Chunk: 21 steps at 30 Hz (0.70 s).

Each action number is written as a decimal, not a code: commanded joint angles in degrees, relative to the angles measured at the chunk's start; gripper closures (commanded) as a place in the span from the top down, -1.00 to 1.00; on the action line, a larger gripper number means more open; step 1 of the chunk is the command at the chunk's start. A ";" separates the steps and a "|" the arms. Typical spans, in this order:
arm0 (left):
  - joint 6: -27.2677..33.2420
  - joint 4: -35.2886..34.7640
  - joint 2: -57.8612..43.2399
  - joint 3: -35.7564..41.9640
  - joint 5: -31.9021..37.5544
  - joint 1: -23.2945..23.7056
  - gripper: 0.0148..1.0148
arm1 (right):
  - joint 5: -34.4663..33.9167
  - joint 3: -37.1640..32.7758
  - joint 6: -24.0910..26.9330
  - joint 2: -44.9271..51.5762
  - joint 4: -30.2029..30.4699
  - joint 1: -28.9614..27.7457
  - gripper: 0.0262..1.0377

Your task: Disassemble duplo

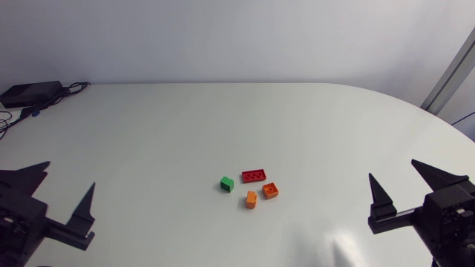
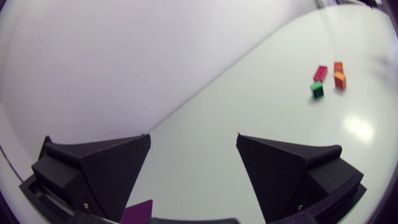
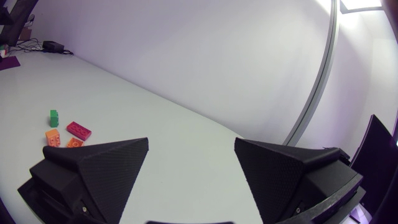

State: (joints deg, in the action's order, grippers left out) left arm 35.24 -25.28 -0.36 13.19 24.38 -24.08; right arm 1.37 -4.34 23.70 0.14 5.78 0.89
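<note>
Four loose duplo bricks lie apart near the table's middle: a green one, a flat red one, a small orange one and a square orange one. My left gripper stands open at the near left, well clear of them. The right gripper is open at the near right, also far off. Far ahead of the open left gripper I see the green brick and red brick. Ahead of and beside the open right gripper lie the green brick and red brick.
A black box with cables sits at the table's back left corner. The white table stretches wide between the bricks and its rounded far edge.
</note>
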 commanded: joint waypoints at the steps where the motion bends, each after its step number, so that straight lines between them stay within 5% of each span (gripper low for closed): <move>1: 8.88 -1.18 1.06 -2.12 -2.58 1.58 0.90 | -0.49 1.88 -2.35 -0.49 0.90 1.31 0.92; 12: 1.85 -3.29 1.15 -3.00 -9.53 7.38 0.94 | -1.10 1.26 -4.10 -0.41 4.94 9.93 0.92; 21: 4.04 7.61 0.62 -6.07 -10.14 13.00 0.94 | -1.28 1.26 -5.25 -0.41 4.85 10.98 0.92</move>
State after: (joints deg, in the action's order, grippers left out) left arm 38.57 -19.09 -0.32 8.54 14.90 -12.19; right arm 0.10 -4.86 20.10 0.14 8.45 11.14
